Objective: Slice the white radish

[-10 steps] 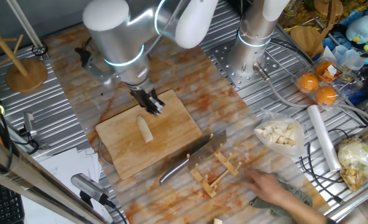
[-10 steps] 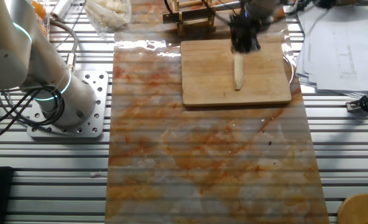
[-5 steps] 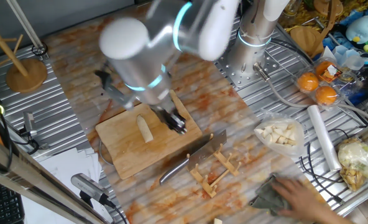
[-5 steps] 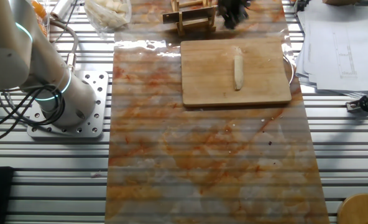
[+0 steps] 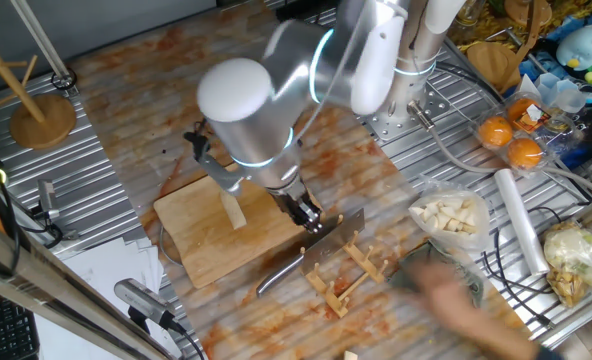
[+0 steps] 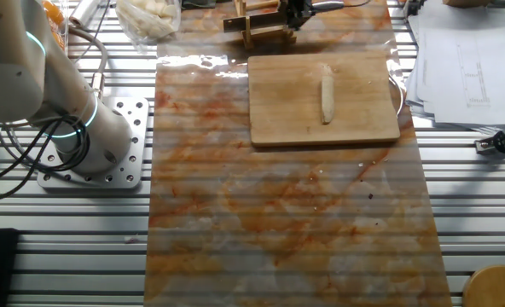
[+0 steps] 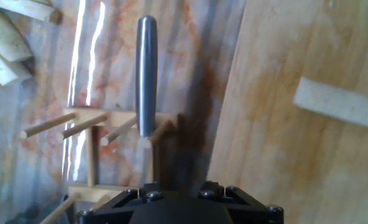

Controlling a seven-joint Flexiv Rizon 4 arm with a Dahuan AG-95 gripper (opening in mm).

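The white radish [image 5: 234, 210] is a cream-white stick lying on the wooden cutting board [image 5: 201, 255]. It also shows in the other fixed view [image 6: 327, 95] and at the right edge of the hand view [image 7: 339, 102]. My gripper [image 5: 309, 215] is off the board's right edge, just above the knife [image 5: 294, 265] that rests on a wooden peg rack [image 5: 348, 268]. In the other fixed view the gripper [image 6: 297, 12] is at the top edge by the rack [image 6: 261, 26]. The hand view looks down on the knife's silver handle [image 7: 145, 74]. The fingers do not show clearly.
A clear bag of pale cut pieces [image 5: 451, 215] lies right of the rack. A blurred human hand [image 5: 446, 290] is at the front right. Oranges [image 5: 511, 140], a film roll [image 5: 521, 230] and a second arm's base [image 5: 406, 90] stand behind. Papers [image 6: 474, 60] lie beside the board.
My gripper has moved from above the radish's end across the board to the knife and rack. The human hand at the front right has shifted. The radish has not moved.
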